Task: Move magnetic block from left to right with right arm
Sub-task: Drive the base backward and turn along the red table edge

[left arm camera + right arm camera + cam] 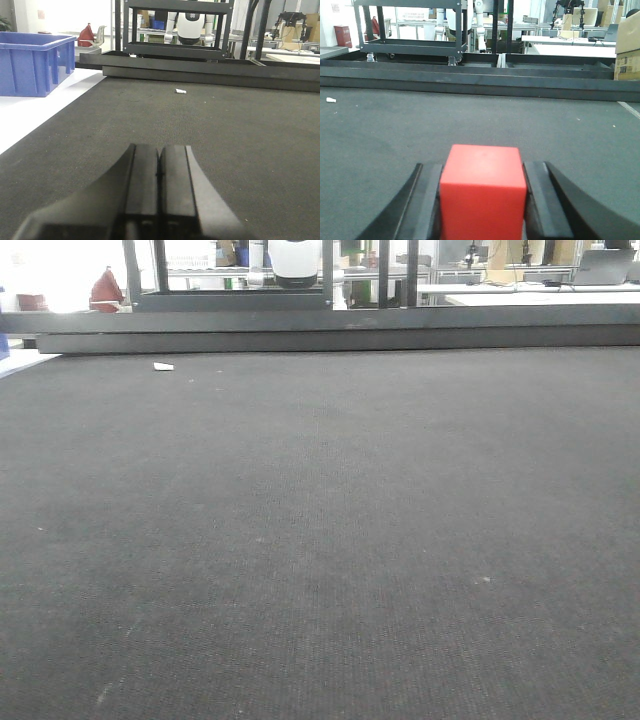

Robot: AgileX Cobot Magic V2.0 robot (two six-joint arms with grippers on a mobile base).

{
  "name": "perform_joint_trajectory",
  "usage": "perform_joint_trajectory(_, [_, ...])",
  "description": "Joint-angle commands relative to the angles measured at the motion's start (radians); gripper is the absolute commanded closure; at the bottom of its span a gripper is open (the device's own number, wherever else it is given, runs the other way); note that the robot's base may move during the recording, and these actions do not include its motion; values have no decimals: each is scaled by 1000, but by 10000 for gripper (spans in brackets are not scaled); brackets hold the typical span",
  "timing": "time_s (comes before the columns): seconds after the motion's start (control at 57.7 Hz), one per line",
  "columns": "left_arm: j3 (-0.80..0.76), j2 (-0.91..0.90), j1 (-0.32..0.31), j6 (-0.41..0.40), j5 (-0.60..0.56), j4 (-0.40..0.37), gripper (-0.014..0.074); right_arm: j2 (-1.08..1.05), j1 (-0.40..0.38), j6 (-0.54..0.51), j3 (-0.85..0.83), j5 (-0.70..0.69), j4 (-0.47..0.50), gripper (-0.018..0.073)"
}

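1. Far left: a blue crate (30,62) stands on a white surface (25,117) beside the dark mat (320,540). No readable writing on its walls.
2. Left gripper (159,150): the two black fingers (142,175) are pressed flat together with nothing between them. It is held well above the mat.
3. A small white scrap (180,91) lies on the mat ahead of the left gripper, towards the far edge and well apart from both grippers.
4. Beyond the mat's far edge runs a low black rail, with a black rack (175,47) behind it. A white robot (190,25) stands behind the rack.
5. A white panel (415,15) at the back carries marks too small to read.
6. Right gripper (481,172): the fingers (425,200) are held apart by the red cube (482,192), one pressed to each side face. The cube sits upright and square between them. Its faces are plain. Whether it touches the mat, I cannot tell.
7. Far right: cardboard boxes (627,50) are stacked past the rail, off the mat. Any print on them is not legible.
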Motion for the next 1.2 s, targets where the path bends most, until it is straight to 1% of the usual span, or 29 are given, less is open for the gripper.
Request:
perform_joint_trajectory(0.0, [8,-7,-3,0,-87,-5,722,6,-6,-12,-26,-76,-14,231])
perform_joint_trajectory(1.178, [8,-7,-3,0,-87,-5,722,6,-6,-12,-26,-74,-14,231])
